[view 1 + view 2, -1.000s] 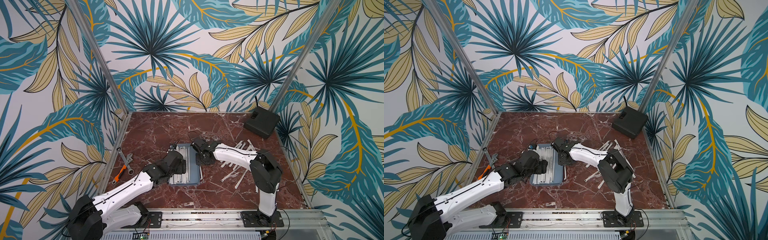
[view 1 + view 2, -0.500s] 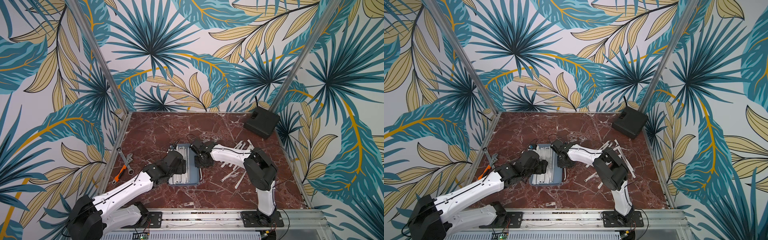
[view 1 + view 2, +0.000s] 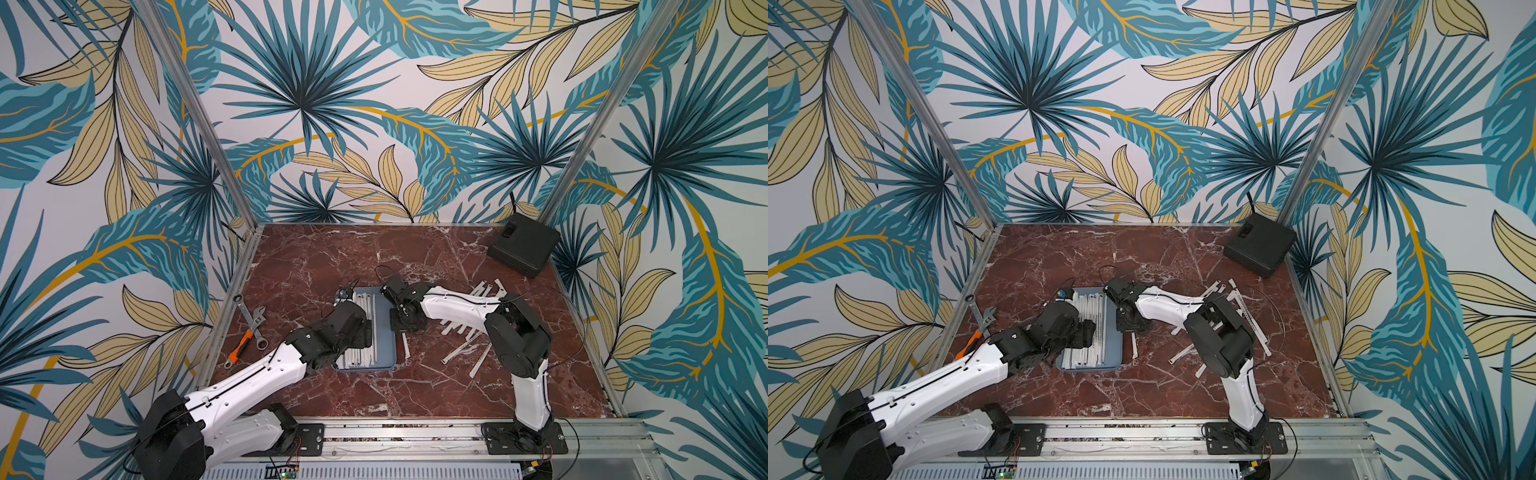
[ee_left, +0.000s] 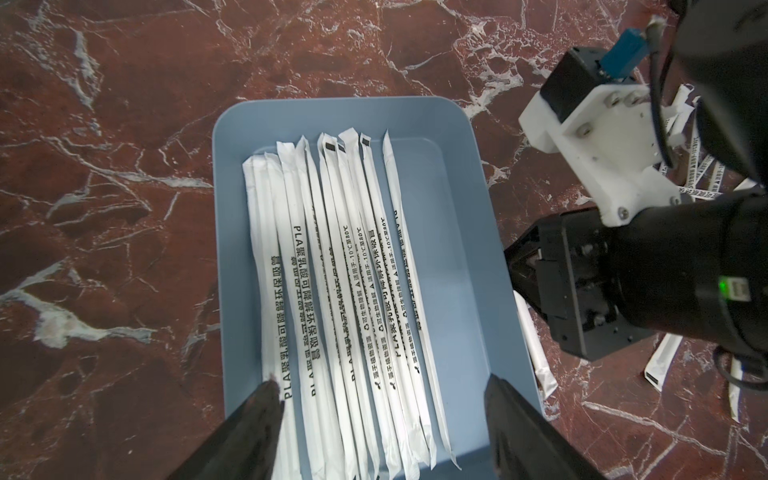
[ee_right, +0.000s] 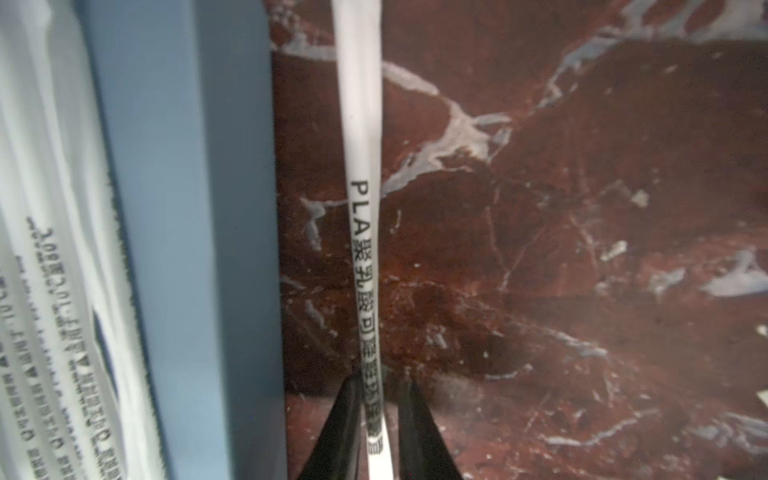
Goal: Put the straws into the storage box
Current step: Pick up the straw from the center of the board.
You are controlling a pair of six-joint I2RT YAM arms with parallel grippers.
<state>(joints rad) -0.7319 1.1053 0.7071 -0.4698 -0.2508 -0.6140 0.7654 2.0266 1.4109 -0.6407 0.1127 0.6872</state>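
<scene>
The storage box (image 3: 384,353), a shallow grey-blue tray, lies mid-table with several wrapped straws (image 4: 332,270) side by side inside. My left gripper (image 4: 382,382) hovers over its near end, open, with its fingers spread above the straws. My right gripper (image 5: 380,384) is down at the table just beside the box's right wall (image 5: 166,208). Its jaws are drawn in close on one straw (image 5: 361,208), which lies on the marble along the box. That straw's end shows below the gripper (image 3: 405,347). More loose straws (image 3: 461,353) lie scattered to the right.
Wrenches and an orange-handled tool (image 3: 249,328) lie by the left wall. A black square box (image 3: 523,245) sits in the back right corner. The right arm's forearm (image 3: 457,305) stretches over the straw pile.
The right arm has shifted a little and its gripper has sunk beside the box, with its jaws narrowing on the straw. The left arm has not moved.
</scene>
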